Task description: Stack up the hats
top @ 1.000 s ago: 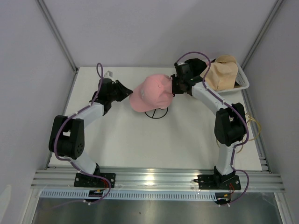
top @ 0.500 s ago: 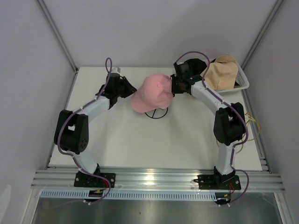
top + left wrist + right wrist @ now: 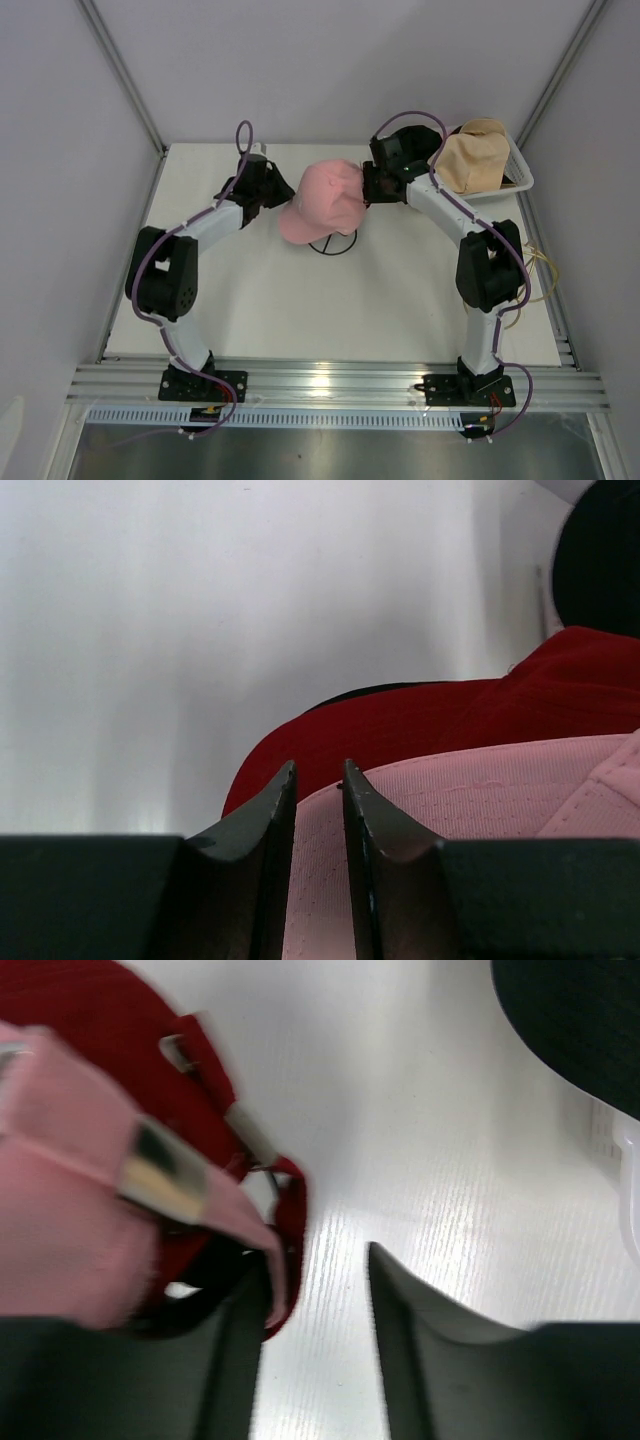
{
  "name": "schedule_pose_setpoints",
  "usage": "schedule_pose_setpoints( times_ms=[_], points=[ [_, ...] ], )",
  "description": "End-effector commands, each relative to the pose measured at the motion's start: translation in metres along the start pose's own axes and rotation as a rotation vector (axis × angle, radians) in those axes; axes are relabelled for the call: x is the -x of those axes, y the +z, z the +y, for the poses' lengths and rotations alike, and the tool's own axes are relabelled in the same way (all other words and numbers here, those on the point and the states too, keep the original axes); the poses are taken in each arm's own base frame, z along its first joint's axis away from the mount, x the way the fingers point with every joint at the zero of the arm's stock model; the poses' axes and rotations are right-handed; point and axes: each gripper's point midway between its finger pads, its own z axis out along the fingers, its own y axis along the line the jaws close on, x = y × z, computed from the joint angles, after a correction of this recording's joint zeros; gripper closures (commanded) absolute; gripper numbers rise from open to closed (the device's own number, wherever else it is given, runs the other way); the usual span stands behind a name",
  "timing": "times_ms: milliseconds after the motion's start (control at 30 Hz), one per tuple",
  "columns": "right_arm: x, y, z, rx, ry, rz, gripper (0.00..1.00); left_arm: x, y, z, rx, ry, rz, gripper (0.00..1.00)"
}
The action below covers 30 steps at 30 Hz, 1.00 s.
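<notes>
The pink cap (image 3: 325,195) sits on top of the red cap (image 3: 400,730), above a wire stand (image 3: 335,245) near the far middle of the counter (image 3: 300,310). In the top view the long axis of the pink cap runs diagonally. The brim end points toward my left arm's side and slightly toward the near edge, and the strap end points toward my right arm. My left end effector (image 3: 316,770) is at the brim side. Its fingers are nearly together, with a narrow gap, and they lie against the edge of the pink cap, so I do not read this as a pinch on the pink cap. The red cap shows just beyond that edge. My right end effector (image 3: 315,1260) is at the strap side. Its fingers are spread, and bare counter shows between them. The blurred pink strap with its metal buckle and the red strap lie against one finger only. A tan hat (image 3: 470,160) lies in the white basket (image 3: 522,178) at the far right, well apart from both caps.
</notes>
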Motion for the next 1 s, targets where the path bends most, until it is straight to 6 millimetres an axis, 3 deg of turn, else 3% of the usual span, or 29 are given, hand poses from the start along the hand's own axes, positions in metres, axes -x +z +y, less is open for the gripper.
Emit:
schedule_pose_setpoints(
  times_ms=[0,100,233,333,433,733,767,867,967],
  points=[
    [-0.077,0.008,-0.002,-0.060,-0.082,0.261,0.50,-0.039,-0.012,0.006,0.036,0.063,0.114,0.71],
    [-0.044,-0.013,-0.001,-0.067,-0.089,0.179,0.31,-0.019,-0.027,-0.005,0.014,0.094,0.065,0.71],
    [0.004,-0.045,0.003,-0.017,-0.061,0.076,0.21,0.014,-0.048,-0.026,-0.011,0.136,0.002,0.70],
    [0.038,-0.073,0.010,0.028,-0.049,-0.011,0.15,0.032,-0.063,-0.030,-0.004,0.157,-0.031,0.69],
    [0.060,-0.089,0.007,0.058,-0.025,-0.063,0.09,0.043,-0.075,-0.030,0.001,0.166,-0.055,0.68],
    [0.070,-0.094,-0.004,0.113,0.072,-0.094,0.01,0.074,-0.109,-0.038,0.002,0.194,-0.132,0.66],
    [0.073,-0.101,0.000,0.151,0.081,-0.105,0.01,0.080,-0.114,-0.041,-0.003,0.204,-0.148,0.65],
    [0.085,-0.115,0.005,0.279,0.149,-0.145,0.01,0.097,-0.135,-0.044,0.016,0.221,-0.207,0.64],
    [0.089,-0.111,-0.001,0.305,0.191,-0.170,0.03,0.109,-0.163,-0.057,-0.023,0.235,-0.263,0.62]
  ],
)
